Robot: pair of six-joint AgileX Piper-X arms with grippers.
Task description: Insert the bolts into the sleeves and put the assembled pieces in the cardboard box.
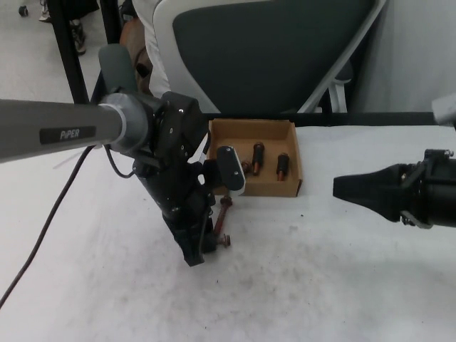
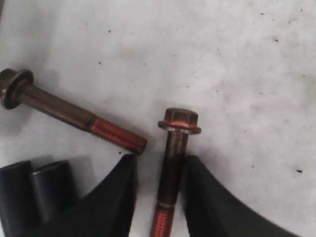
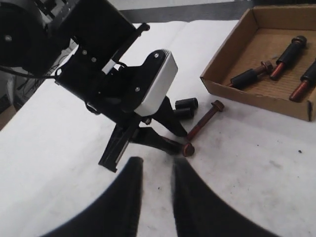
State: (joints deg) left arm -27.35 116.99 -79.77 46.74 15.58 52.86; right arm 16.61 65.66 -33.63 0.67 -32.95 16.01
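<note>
A rusty bolt (image 2: 175,148) lies on the white bench between the fingers of my left gripper (image 2: 160,197), which points down at the bench and is open, with a sliver of bench showing beside the shank. A second bolt (image 2: 74,116) lies loose just beside it, and two black sleeves (image 2: 39,192) sit next to one finger. From above, the left gripper (image 1: 203,246) stands in front of the cardboard box (image 1: 292,153), which holds three assembled pieces (image 1: 257,157). My right gripper (image 3: 157,165) hovers farther right, narrowly open and holding nothing.
The box (image 3: 222,81) sits at the bench's far edge, right beside the bolts (image 3: 203,120) and sleeves (image 3: 186,104). A cable (image 1: 43,235) trails over the bench's left side. A chair (image 1: 263,50) stands behind the bench.
</note>
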